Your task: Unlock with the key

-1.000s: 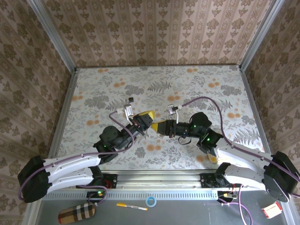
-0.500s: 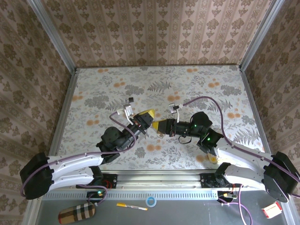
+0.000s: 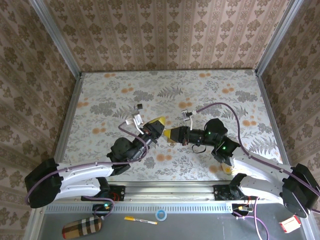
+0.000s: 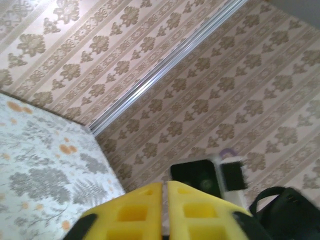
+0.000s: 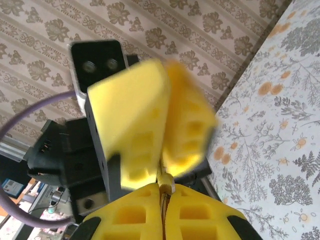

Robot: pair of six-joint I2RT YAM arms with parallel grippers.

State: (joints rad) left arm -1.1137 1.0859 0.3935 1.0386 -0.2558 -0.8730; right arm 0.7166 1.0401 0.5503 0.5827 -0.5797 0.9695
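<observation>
My left gripper [image 3: 161, 122] has just parted slightly while the right gripper [image 3: 171, 135] presses shut on the key, unlocking pending.

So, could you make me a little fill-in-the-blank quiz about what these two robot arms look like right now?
The left gripper and right gripper both have ___ fingers. They point at each other near the table's ___. The table is covered in a ___ pattern. A ___ cable arches behind the right gripper.
Missing words: yellow; middle; floral; purple.
</observation>
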